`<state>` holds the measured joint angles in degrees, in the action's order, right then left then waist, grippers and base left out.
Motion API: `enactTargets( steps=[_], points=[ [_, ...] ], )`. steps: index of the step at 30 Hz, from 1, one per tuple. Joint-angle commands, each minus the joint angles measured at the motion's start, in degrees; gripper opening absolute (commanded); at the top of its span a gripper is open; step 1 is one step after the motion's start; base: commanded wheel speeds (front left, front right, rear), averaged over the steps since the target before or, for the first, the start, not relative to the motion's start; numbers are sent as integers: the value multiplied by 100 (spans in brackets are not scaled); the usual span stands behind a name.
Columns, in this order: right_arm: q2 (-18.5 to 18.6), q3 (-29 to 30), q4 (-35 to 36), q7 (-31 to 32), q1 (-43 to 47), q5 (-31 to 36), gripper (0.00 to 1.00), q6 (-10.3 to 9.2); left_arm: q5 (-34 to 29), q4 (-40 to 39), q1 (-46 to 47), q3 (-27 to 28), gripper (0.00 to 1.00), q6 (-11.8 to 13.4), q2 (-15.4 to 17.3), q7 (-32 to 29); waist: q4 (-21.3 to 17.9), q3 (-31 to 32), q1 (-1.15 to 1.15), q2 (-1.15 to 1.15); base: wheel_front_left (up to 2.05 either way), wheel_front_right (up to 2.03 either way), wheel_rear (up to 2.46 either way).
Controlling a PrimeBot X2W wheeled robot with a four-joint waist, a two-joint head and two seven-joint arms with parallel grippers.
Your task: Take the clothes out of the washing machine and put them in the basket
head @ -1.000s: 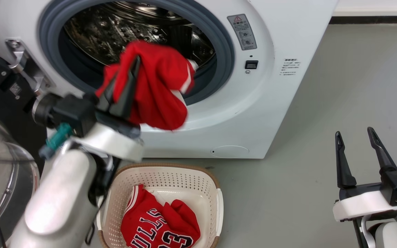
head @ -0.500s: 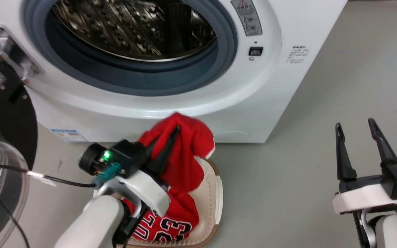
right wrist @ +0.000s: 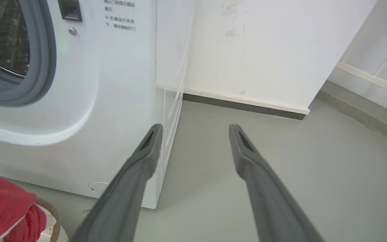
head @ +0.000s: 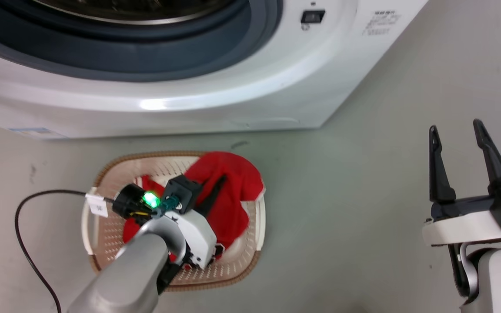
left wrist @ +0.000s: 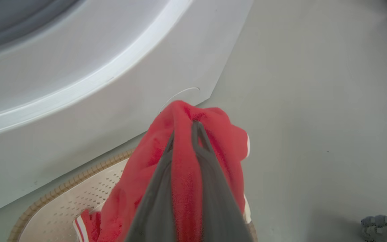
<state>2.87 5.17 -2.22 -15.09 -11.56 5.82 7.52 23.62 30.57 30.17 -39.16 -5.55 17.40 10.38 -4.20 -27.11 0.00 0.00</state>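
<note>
Grey smooth floor (head: 342,208), lightly scuffed. The white washing machine (head: 189,104) stands on it, with a white wall (right wrist: 264,50) and dark skirting (right wrist: 244,106) behind it to the right. A black cable (head: 24,226) loops over the floor at the left. The basket (head: 250,261) sits on the floor just in front of the machine's lower panel. The left claw (left wrist: 183,134) is pressed together on a fold of the plain red garment (head: 233,191); cloth bulges between and around both fingers and drapes down into the basket, spilling towards its far right corner. A second red piece with striped trim (left wrist: 81,223) lies on the basket floor beneath; its lettering is hidden. The right claw (head: 455,125) hangs well apart at the right, fingers spread, holding nothing. Against half a second earlier, the head camera has tipped down, cutting off most of the porthole. The left claw and garment, then raised over the basket's far rim by the machine's front, are now lower, over the basket. The right claw has moved slightly lower and sideways.
</note>
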Motion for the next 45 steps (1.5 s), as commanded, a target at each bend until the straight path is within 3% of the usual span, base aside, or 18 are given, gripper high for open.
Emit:
enactTargets(
  steps=[1, 16, 29, 30, 31, 36, 45],
  points=[
    [2, -3, 42, -11, -126, -64, 100, -6, -105, 269, 234, -42, 0, -21, -23, 71, -227, -445, 0, 0, 0, 0, 0],
    [-1, -149, 248, -11, -497, -469, 100, -6, -327, 2435, 1561, -310, 0, -156, -195, 430, -820, -1772, 0, 0, 0, 0, 0],
    [0, -283, 326, -11, -625, -681, 100, -6, -290, 3821, 2131, -371, 0, -179, -234, 471, -1122, -2236, 0, 0, 0, 0, 0],
    [0, -279, 319, -11, -624, -676, 100, -6, -279, 3849, 2109, -395, 46, -182, -257, 475, -1121, -2236, 0, 0, 0, 0, 0],
    [0, -276, 306, -11, -627, -666, 100, -6, -244, 3902, 2073, -401, 100, -180, -263, 477, -1117, -2232, 0, 0, 0, 0, 0],
    [1, -227, 287, -10, -662, -602, 100, -6, -173, 3867, 2017, -424, 100, -183, -290, 490, -1020, -2086, 0, 0, 0, 0, 0],
    [1, -55, 34, -11, -457, -213, 100, -6, -252, 2666, 1450, -279, 100, -189, -261, 482, -550, -1094, 0, 0, 0, 0, 0]
  ],
)
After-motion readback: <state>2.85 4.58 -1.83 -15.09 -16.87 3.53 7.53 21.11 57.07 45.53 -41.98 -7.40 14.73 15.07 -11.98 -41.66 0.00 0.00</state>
